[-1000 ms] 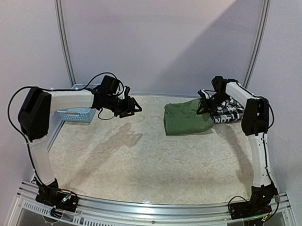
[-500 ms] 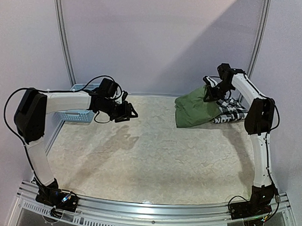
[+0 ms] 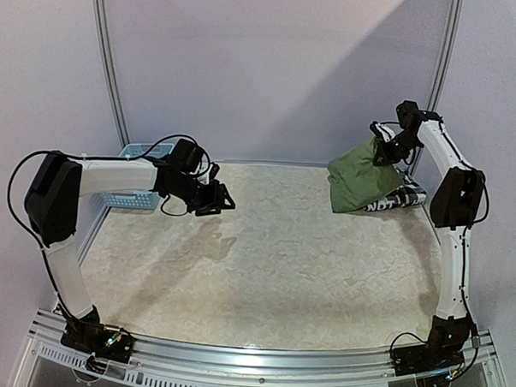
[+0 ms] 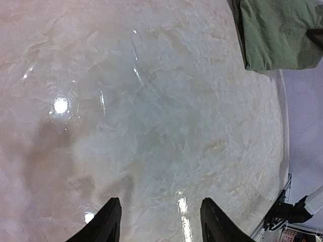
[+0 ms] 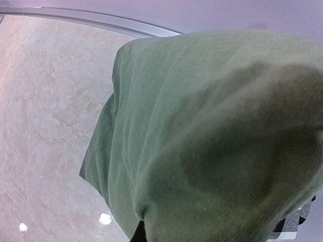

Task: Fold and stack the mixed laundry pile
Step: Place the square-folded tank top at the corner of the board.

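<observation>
From the top view, one light blue basket (image 3: 127, 200) is seen at the far left of the table (image 3: 263, 262). It is largely covered by the left arm, and what lies in it cannot be told. Two garments are counted, both at the far right. The olive-green shirt (image 3: 359, 182) is held up by its top edge, and its lower part drapes down onto the checked shirt (image 3: 398, 199), which lies flat on the table beneath and behind it. Two claws are counted. The right gripper (image 3: 385, 152) is closed on the bunched top of the olive-green shirt, above the table. The left gripper (image 3: 227, 198) is held over the far left part of the table, near the basket, with its jaws spread and nothing between them.

From the left wrist view, the left gripper (image 4: 160, 219) is shown wide apart. Its two dark fingers (image 4: 108, 223) are seen over bare table (image 4: 151, 126), and nothing is gripped or touched. One corner of the olive-green shirt (image 4: 277, 35) is seen far off at the upper right.

From the right wrist view, the frame is almost filled by the olive-green shirt (image 5: 212, 141), which hangs close before the lens. The fingers are covered by the cloth, so their opening cannot be read here. The table (image 5: 45, 101) is seen to the left, below the cloth.
</observation>
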`<state>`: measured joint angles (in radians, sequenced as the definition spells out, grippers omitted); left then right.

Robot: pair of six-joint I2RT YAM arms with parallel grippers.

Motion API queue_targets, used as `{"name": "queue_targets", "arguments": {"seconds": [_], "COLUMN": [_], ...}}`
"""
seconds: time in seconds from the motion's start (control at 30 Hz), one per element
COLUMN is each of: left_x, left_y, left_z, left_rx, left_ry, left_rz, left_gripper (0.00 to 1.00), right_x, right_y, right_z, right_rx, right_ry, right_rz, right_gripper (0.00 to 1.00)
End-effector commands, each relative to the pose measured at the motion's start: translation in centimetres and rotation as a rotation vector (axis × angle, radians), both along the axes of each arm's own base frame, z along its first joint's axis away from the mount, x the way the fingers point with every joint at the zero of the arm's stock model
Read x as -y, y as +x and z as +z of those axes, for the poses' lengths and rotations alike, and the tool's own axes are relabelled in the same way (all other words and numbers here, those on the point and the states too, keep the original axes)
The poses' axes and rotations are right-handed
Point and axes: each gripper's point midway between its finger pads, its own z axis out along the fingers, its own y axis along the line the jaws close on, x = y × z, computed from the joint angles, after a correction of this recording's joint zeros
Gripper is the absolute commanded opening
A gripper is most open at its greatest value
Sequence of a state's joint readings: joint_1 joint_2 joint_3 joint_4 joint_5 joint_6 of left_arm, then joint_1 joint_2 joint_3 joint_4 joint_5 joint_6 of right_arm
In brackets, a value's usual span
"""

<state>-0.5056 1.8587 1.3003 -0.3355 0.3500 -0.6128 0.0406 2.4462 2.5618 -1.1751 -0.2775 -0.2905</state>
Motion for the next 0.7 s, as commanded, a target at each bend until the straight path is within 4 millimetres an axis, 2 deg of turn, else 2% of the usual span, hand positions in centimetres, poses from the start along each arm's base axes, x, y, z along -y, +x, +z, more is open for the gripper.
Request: {"name": "queue_targets", "arguments": {"seconds": [0.0, 0.2, 0.43, 0.5, 0.67], "left_x": [0.3, 0.6, 0.7, 0.9, 1.2], "left_y": [-1.0, -1.1, -1.4, -1.5, -1.7], "left_z": [-0.8, -0.6, -0.8, -0.8, -1.1], "left_rx": [-0.021, -0.021, -0.022, -0.023, -0.03], "left_ry": [0.025, 0.026, 0.034, 0.035, 0.037], "left_rz": [-0.021, -0.031, -0.037, -0.04, -0.043], "left_gripper": [0.54, 0.54, 0.54, 0.54, 0.54], "right_x": [0.1, 0.7, 2.9, 5.2, 7.9], "right_y": [-0.7, -1.2, -0.9, -0.3, 1.0], "right_z": [5.6, 6.7, 7.4, 6.9, 6.3], "right_rx": [0.108, 0.121, 0.151, 0.151, 0.176], "right_ry": [-0.012, -0.033, -0.1, -0.129, -0.18], "right_rz": [0.033, 0.031, 0.01, -0.023, -0.072], "right_gripper": [0.0, 0.0, 0.0, 0.0, 0.0]}}
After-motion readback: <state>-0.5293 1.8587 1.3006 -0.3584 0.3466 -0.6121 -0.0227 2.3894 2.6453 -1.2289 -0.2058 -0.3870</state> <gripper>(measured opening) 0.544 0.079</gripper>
